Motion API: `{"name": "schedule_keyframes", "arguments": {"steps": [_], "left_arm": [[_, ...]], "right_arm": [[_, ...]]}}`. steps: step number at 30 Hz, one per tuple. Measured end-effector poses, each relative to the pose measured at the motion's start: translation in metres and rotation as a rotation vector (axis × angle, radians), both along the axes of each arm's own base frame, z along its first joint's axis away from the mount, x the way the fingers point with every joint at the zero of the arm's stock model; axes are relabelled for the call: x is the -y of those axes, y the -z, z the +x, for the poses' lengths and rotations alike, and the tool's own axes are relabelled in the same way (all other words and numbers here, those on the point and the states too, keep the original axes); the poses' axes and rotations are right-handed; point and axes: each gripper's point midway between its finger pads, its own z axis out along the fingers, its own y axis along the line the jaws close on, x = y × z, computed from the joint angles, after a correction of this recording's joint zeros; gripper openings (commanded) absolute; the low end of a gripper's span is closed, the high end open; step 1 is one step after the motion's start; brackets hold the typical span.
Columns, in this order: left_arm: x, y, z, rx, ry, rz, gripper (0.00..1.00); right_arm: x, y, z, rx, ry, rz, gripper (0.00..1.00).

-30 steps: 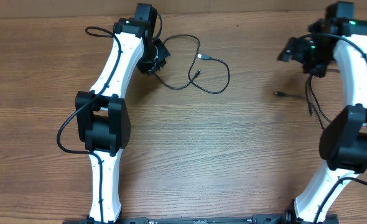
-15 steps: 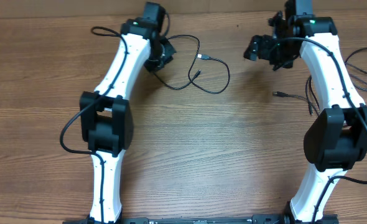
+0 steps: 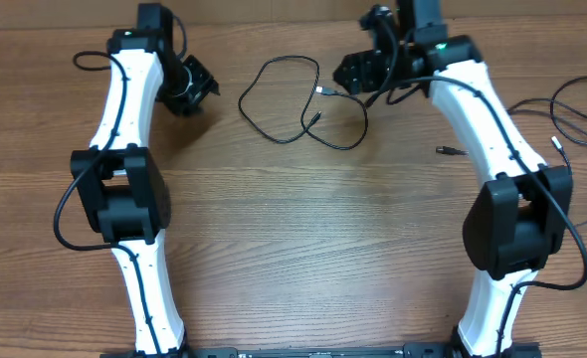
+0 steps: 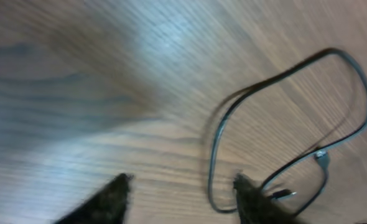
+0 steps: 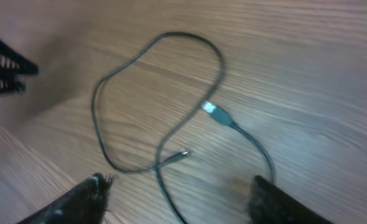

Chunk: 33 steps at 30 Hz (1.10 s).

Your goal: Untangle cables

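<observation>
Past a stray plug end (image 3: 448,151), the looped cables (image 3: 323,91) lie slack and crossed on the table (image 3: 303,249), the left hand (image 3: 189,88) off to one side and the right hand (image 3: 358,72) above their far edge, both spread wide and empty (poised, I judge, to draw strands apart).

L arm (image 3: 124,99) & R arm (image 3: 483,111) stretched fwd, jaws apart, nothing gripped.

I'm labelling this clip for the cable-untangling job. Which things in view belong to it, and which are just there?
Part of the job:
- looped black cable with a silver plug, mid-table
- loose cables at the right edge
- small black plug end beside the right arm

Not part of it:
- thick black wires on the arms
- wooden table
</observation>
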Motion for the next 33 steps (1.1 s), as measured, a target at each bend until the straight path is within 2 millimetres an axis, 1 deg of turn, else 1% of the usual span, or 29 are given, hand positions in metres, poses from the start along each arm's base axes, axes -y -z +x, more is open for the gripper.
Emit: {"name": "schedule_keyframes", "arguments": {"steps": [1, 4, 7, 11, 13, 17, 19, 22, 25, 28, 30, 33], "left_arm": [[-0.002, 0.000, -0.002, -0.009, 0.002, -0.002, 0.99], [-0.005, 0.001, -0.008, -0.029, 0.006, -0.004, 1.00], [-0.005, 0.001, -0.007, -0.024, 0.014, -0.004, 0.99], [-0.005, 0.001, -0.006, -0.020, 0.014, -0.006, 0.99], [-0.005, 0.001, -0.006, -0.018, 0.014, -0.005, 1.00], [-0.005, 0.001, -0.006, -0.017, 0.014, -0.005, 1.00], [-0.005, 0.001, -0.006, -0.017, 0.014, -0.005, 0.99], [-0.005, 0.001, -0.006, -0.017, 0.014, -0.005, 1.00], [-0.005, 0.001, -0.006, -0.017, 0.014, -0.005, 1.00], [-0.005, 0.001, -0.006, -0.017, 0.014, -0.005, 0.99], [-0.005, 0.001, -0.006, -0.017, 0.014, -0.005, 0.99], [-0.005, 0.001, -0.006, -0.017, 0.014, -0.005, 1.00]], "right_arm": [[-0.006, 0.002, 0.000, 0.015, -0.015, 0.001, 0.58], [-0.026, 0.012, -0.002, 0.043, -0.050, 0.009, 0.56], [-0.043, 0.023, -0.004, 0.072, -0.069, 0.019, 0.55], [-0.056, 0.040, -0.007, 0.071, -0.019, 0.028, 0.52], [-0.057, 0.050, -0.008, 0.056, 0.032, 0.030, 0.50], [-0.050, 0.069, -0.007, 0.030, 0.148, 0.048, 0.40], [-0.048, 0.075, -0.006, 0.024, 0.186, 0.062, 0.42], [-0.044, 0.086, -0.007, -0.005, 0.256, 0.096, 0.50], [-0.042, 0.102, -0.009, -0.038, 0.302, 0.110, 0.54], [-0.043, 0.117, -0.010, -0.060, 0.321, 0.111, 0.54], [-0.047, 0.126, -0.010, -0.066, 0.321, 0.112, 0.54], [-0.056, 0.138, -0.012, -0.067, 0.319, 0.103, 0.49]]}}
